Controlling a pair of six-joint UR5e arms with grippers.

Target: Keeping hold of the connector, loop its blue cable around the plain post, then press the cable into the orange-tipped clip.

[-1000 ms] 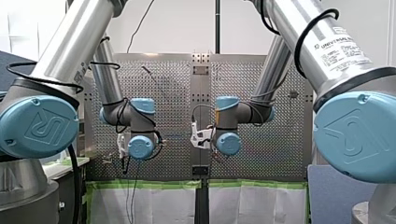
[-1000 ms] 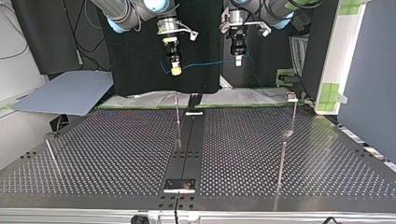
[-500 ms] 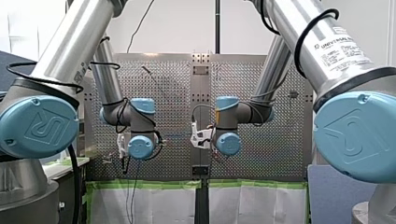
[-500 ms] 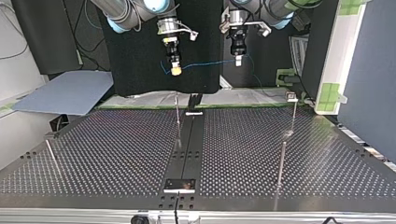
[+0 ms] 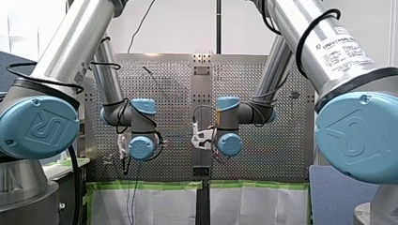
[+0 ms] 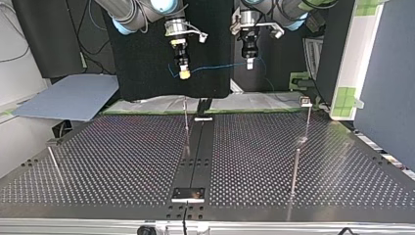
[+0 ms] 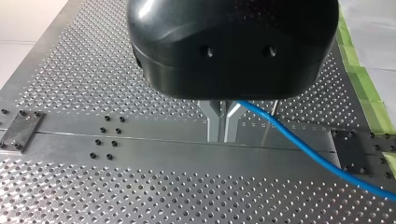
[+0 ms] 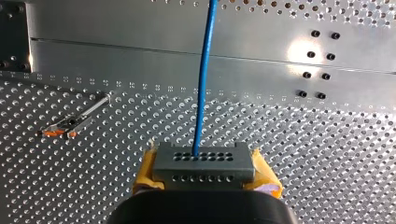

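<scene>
Above the perforated metal table [image 6: 122, 161], viewed from across, my right gripper [image 6: 184, 74] clamped the grey, hole-studded connector [image 8: 204, 163] between yellow pads [image 8: 145, 170]. Its thin blue cable [image 6: 215, 66] ran rightward to my left gripper [image 6: 249, 63], whose metal fingers [image 7: 214, 123] were pressed together on it. Both grippers hung well clear of the table.
</scene>
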